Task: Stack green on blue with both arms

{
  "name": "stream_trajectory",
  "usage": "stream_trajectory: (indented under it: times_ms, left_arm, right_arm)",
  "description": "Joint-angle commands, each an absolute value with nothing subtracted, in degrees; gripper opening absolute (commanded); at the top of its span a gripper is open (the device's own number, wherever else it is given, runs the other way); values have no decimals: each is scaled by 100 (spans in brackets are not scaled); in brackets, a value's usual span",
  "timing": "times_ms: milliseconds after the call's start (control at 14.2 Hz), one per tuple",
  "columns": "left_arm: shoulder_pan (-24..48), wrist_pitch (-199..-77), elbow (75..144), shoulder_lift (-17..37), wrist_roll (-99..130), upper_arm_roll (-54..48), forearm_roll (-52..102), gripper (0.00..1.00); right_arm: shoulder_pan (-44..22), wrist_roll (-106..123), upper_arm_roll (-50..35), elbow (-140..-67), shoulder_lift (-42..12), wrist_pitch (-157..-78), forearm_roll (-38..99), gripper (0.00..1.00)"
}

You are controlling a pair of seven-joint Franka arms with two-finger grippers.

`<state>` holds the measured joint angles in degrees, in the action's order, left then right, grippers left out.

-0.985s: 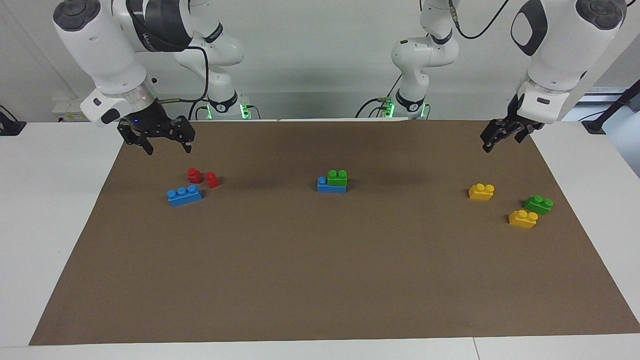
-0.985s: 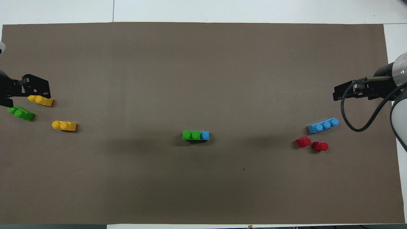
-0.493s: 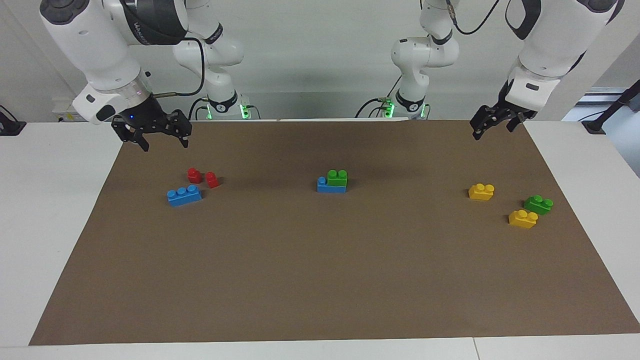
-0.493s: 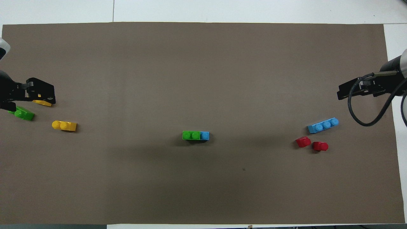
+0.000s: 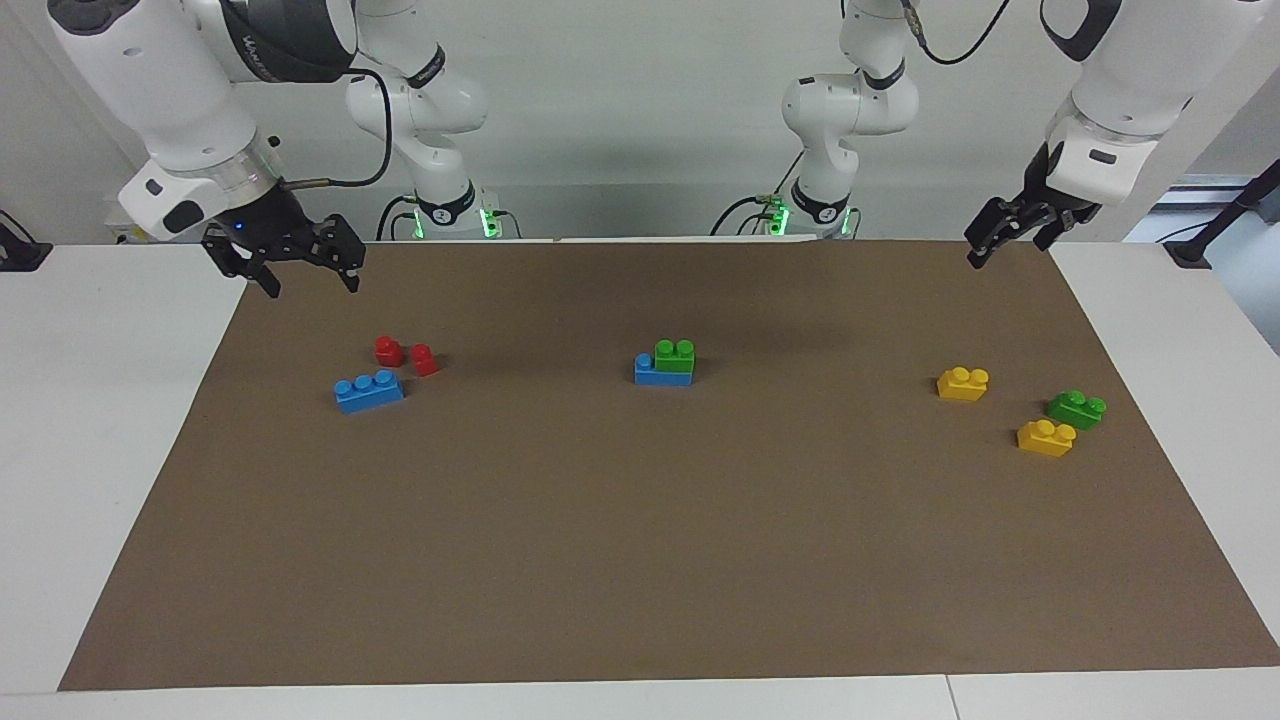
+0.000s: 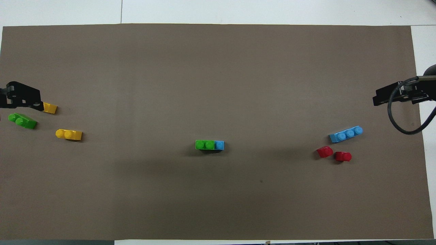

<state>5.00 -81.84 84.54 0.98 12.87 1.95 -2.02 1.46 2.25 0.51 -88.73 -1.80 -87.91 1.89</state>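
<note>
- Centrally, mid-frame in both views: a green two-stud brick sits on a blue three-stud brick. It covers two studs; the blue stud toward the right arm's end shows bare.
- Second blue three-stud brick lies flat on the brown mat, left of centre in the facing view, slightly skewed.
- Two small red pieces lie just beside that blue brick, nearer the robots; the pair are close together, not touching it.
- Second green two-stud brick lies loose at the right of the facing view, with nothing on it.
- Yellow two-stud bricks: one just beside the loose green, farther from the robots; the other near them, toward mat centre.
- Left gripper: upper right of the facing view, raised over the mat's corner, fingers spread, holding nothing. In the overhead view it overlaps part of one yellow brick.
- Right gripper: upper left of the facing view, raised over the mat edge, fingers apart, nothing between them.
</note>
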Motion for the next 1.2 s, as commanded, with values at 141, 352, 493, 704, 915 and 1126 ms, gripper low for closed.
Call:
stream_trajectory:
  times_ms: [141,352,493,704,915,1126]
  left_arm:
    - [554,-8042,8910,-465,1222,211,-79,100]
    - [536,-8234,9140,-580,1161,202,-79,100]
    - [519,-8646,9211,-580,994,211,-79,100]
    - [457,-8789,9404,-624,976,176,-70,100]
    - [457,-8535,9317,-598,976,132,-53,100]
    - [448,-8132,9080,-545,976,114,69,100]
  right_arm:
    - [483,88,-88,-9149,62,-8798,80,100]
    - [519,88,-132,-9158,70,-8798,18,100]
    - [519,79,-132,-9158,62,-8807,-9,100]
    - [510,105,-141,-9158,62,-8807,-114,100]
    - [422,88,-150,-9141,-8,-8798,-114,100]
    - [378,79,-149,-9114,-141,-8789,-114,100]
